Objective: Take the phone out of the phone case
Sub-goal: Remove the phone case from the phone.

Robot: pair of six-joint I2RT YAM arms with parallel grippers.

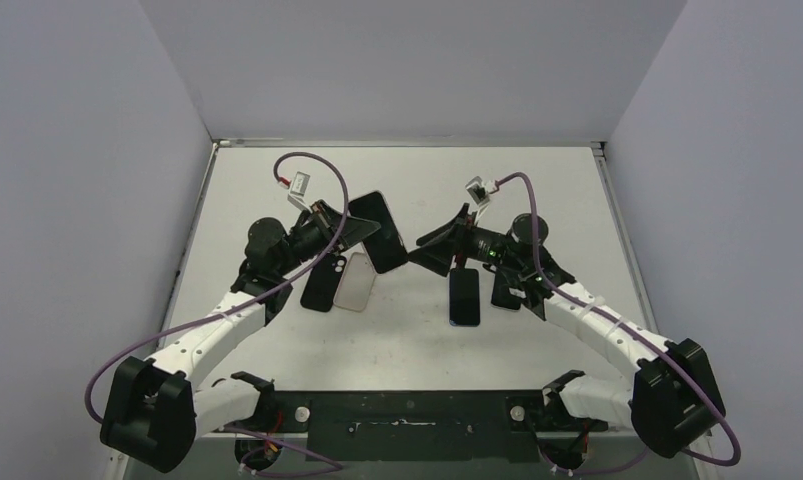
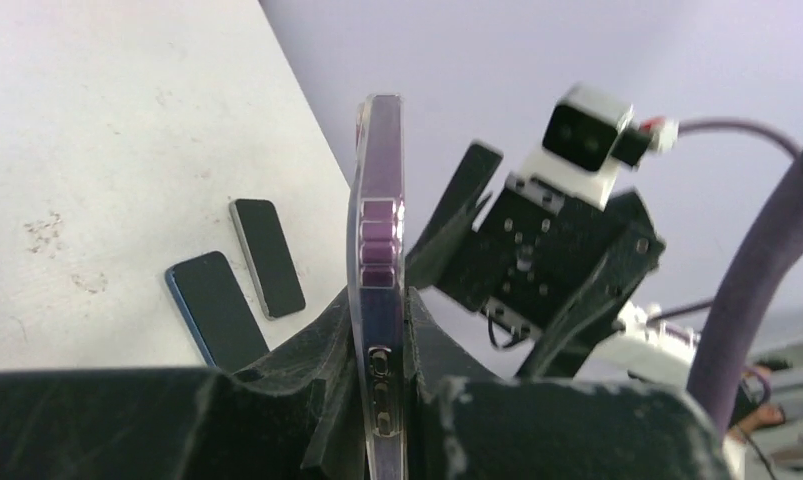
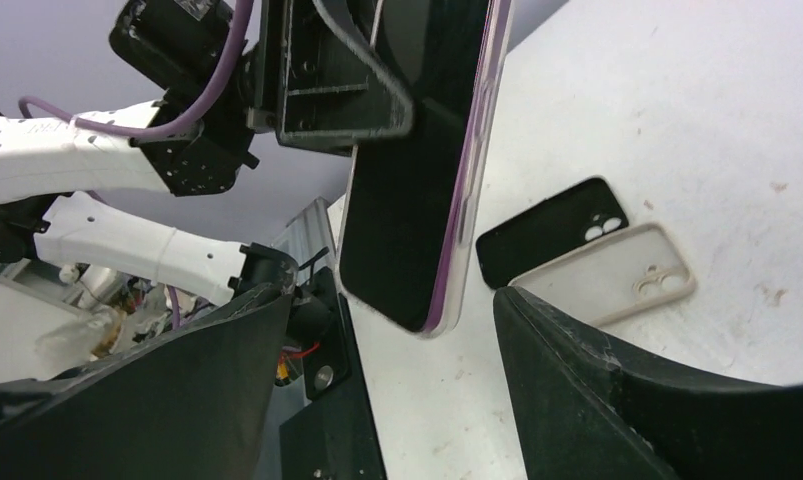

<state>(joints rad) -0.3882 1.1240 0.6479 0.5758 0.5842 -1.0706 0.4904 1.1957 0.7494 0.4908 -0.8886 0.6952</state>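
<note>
Phone (image 3: 407, 190) in clear case (image 2: 379, 150) — pinched by left hand (image 2: 379, 302); right hand (image 1: 422, 250) spread.

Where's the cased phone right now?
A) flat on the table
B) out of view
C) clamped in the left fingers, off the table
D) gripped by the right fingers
C: the left gripper is shut on the cased phone, holding it edge-on above the table, while the right gripper is open.
</note>
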